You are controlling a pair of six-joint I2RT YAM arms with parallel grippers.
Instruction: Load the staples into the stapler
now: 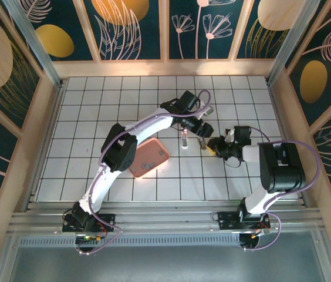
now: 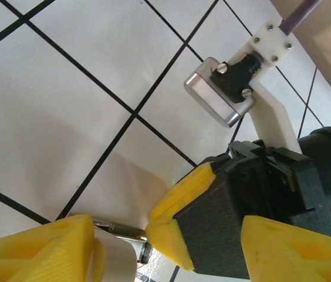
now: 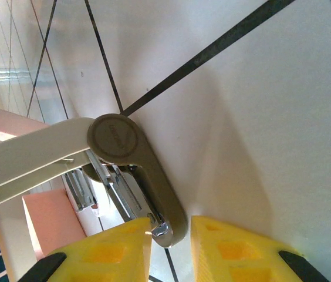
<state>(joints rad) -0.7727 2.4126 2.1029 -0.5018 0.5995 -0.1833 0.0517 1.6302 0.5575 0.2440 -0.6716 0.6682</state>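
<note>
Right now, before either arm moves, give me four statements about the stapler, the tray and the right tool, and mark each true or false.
1. The stapler is hinged open, with its metal channel exposed. True.
2. The stapler sits inside the pink tray. False: it is on the white tiled table, beside the tray.
3. One end of the stapler lies between the fingers of the right tool. True.
4. The pink tray lies to the right of the right arm. False: it lies left of the stapler.
</note>
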